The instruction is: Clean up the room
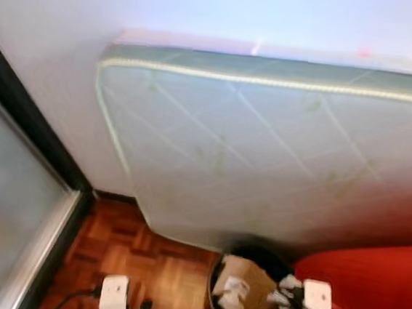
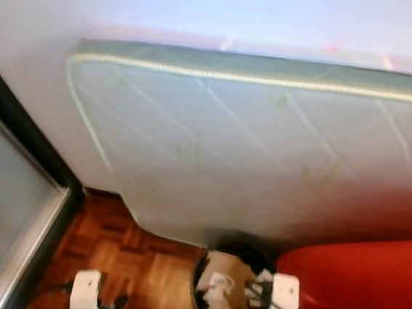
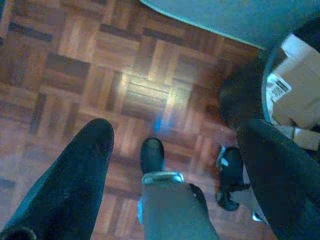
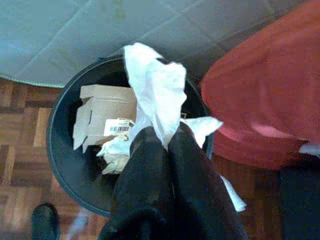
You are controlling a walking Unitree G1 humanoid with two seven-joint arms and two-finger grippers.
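The right gripper (image 4: 167, 142) pinches a crumpled tissue (image 4: 155, 90) directly over the black bin (image 4: 62, 165), which already holds a carton (image 4: 102, 112) and paper; dropping it is what's left. The left gripper (image 3: 175, 135) hangs spread beside the bin over parquet (image 1: 138, 257). Behind the bin leans a mattress (image 1: 264, 153); a red cushion (image 1: 368, 287) sits beside it.

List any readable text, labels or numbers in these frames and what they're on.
No text can be read.
Cardboard box in the black bin: white barcode label, print too small and blurred to read.
The same label from the left wrist view: blurred too.
Mattress, red cushion, crumpled white paper held in the right gripper: no print visible.
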